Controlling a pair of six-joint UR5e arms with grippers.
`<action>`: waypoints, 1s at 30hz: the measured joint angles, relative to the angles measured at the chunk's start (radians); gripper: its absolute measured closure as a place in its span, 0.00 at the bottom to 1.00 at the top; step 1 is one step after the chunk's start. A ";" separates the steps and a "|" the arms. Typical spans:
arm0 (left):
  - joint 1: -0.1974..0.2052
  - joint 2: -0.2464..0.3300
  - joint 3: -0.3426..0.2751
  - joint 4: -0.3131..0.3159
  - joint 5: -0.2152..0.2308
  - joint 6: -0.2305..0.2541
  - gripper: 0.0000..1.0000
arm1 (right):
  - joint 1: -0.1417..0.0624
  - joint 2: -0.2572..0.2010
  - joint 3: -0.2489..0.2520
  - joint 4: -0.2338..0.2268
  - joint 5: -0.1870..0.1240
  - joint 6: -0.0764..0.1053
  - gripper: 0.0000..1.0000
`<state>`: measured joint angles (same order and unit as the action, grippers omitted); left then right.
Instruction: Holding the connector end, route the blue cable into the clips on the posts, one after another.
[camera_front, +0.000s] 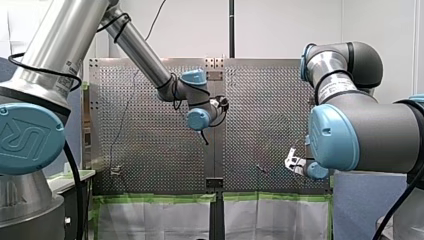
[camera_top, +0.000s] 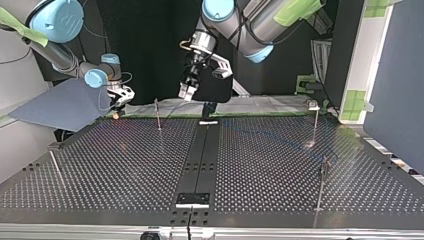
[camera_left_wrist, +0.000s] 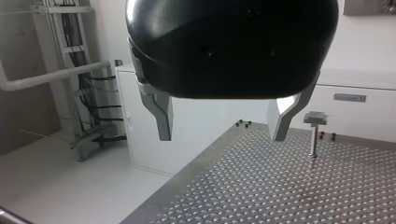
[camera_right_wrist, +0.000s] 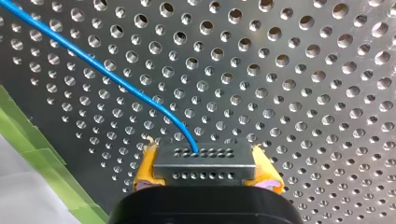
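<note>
Front view: my left claw (camera_front: 220, 104) hangs over the middle of the counter (camera_front: 160, 140), which has holes all over; can't tell here if it's apart or together. My right claw (camera_front: 294, 163) is low at the view's right, near the counter's edge. Top view: right claw (camera_top: 118, 102) is at the far left corner, w/ a bit of yellow at its tip. Left claw (camera_top: 188, 92) is up in the air near the middle. Thin posts (camera_top: 158, 114) stand on the counter, well apart. Left wrist view: left claw (camera_left_wrist: 222, 135) is black w/ 2 metal fingers (camera_left_wrist: 161, 114), wide apart, nothing btwn them. One post w/ a small clip (camera_left_wrist: 315, 117) on top stands just past one finger. Right wrist view: right claw (camera_right_wrist: 205, 171) has yellow pads (camera_right_wrist: 145, 169) clamped on the connector (camera_right_wrist: 205, 158), a flat grey block w/ 2 rows of tiny holes. The blue cable (camera_right_wrist: 84, 56) is thin & smooth. It comes out of the connector's top, bends, then runs away over the counter. Green tape (camera_right_wrist: 28, 154) lines the counter's edge.
</note>
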<state>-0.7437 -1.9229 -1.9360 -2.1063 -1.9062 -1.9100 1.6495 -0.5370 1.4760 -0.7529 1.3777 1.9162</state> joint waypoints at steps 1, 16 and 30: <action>0.002 0.007 -0.007 0.006 0.000 -0.001 0.00 | 0.000 0.000 0.000 0.000 0.000 0.000 1.00; -0.009 0.110 -0.127 0.043 -0.014 0.000 0.00 | 0.003 0.001 0.000 -0.001 0.000 0.001 1.00; -0.014 0.113 -0.257 0.023 -0.086 -0.059 0.00 | 0.006 0.001 -0.001 -0.002 0.000 0.000 1.00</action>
<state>-0.7580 -1.8097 -2.1934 -2.0834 -1.9923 -1.9689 1.6554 -0.5364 1.4752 -0.7548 1.3777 1.9166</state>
